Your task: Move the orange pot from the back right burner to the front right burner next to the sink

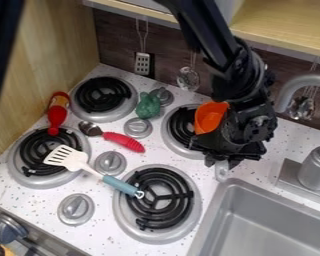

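The black gripper hangs low at the right rear burner, near the sink's back left corner. Just behind and left of it, an orange bowl-like object is seen over that burner, its right side partly hidden by the arm. Directly below the gripper, a small grey rounded piece shows against the white counter; whether the two touch is unclear. A spatula with a white head and blue handle lies across the two front burners. Between the left and right burners lies a spoon with a red handle.
A red-capped bottle lies by the left wall, and a green object rests beside a rear knob. Several grey knobs stand between the burners. The sink is at the lower right, with a metal faucet behind it. Utensils hang along the back wall.
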`<state>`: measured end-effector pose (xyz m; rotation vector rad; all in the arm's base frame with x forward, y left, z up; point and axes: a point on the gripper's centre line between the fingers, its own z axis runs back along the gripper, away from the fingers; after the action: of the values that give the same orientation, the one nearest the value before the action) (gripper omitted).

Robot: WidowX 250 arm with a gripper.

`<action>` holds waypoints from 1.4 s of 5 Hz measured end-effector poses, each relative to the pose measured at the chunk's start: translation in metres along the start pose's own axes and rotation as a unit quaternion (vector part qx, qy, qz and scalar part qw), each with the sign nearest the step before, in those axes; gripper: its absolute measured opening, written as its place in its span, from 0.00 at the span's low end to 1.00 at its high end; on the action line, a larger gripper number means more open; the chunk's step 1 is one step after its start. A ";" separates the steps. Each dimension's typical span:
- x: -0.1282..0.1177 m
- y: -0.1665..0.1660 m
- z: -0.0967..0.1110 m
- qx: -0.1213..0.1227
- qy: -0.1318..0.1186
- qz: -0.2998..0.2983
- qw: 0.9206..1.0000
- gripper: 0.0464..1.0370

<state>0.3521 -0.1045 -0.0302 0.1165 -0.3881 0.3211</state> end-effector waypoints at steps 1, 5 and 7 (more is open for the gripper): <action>-0.009 0.006 0.012 0.003 0.011 0.017 1.000 0.32; -0.083 0.012 0.027 -0.005 0.051 0.075 0.996 0.32; -0.083 0.021 0.030 -0.007 0.047 0.075 0.996 0.32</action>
<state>0.2625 -0.1137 -0.0342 0.0592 -0.3066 0.4694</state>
